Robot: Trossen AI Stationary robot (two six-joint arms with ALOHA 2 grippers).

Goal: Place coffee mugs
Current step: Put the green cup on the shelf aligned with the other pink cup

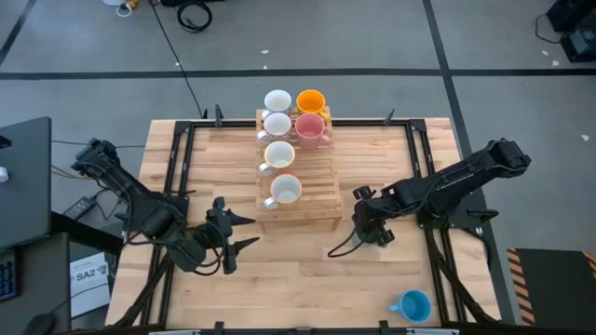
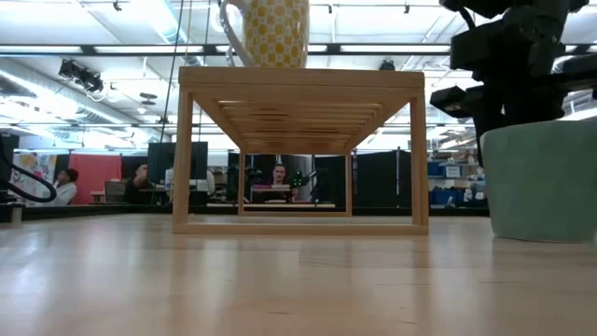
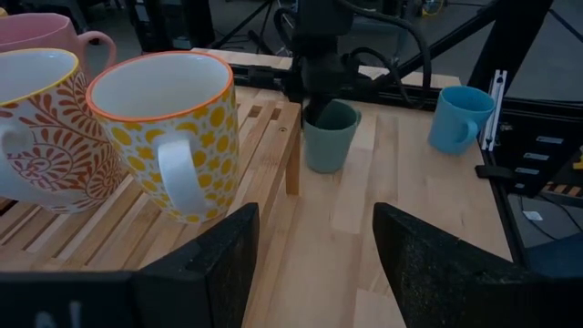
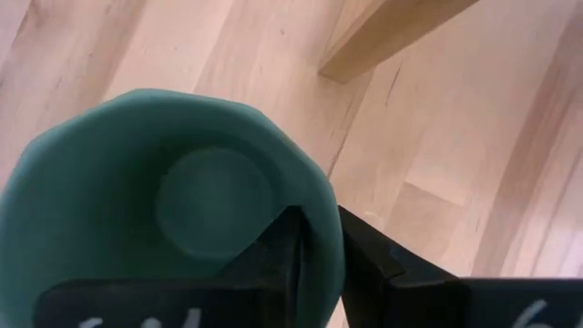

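My right hand (image 4: 314, 264) pinches the dark green mug's (image 3: 330, 135) rim, mug upright on the surface (image 1: 307, 261) just beside the wooden rack (image 1: 321, 200). My left hand (image 3: 314, 251) waits open, facing the yellow-dotted mug (image 3: 173, 128).

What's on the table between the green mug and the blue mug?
Nothing, just bare wood. In the left wrist view the green mug and the blue mug stand apart with only table between them; the high view agrees.

2 dark, jointed arms (image 1: 130, 200) trail black cables; tapered, matte black fingers (image 3: 205, 264).
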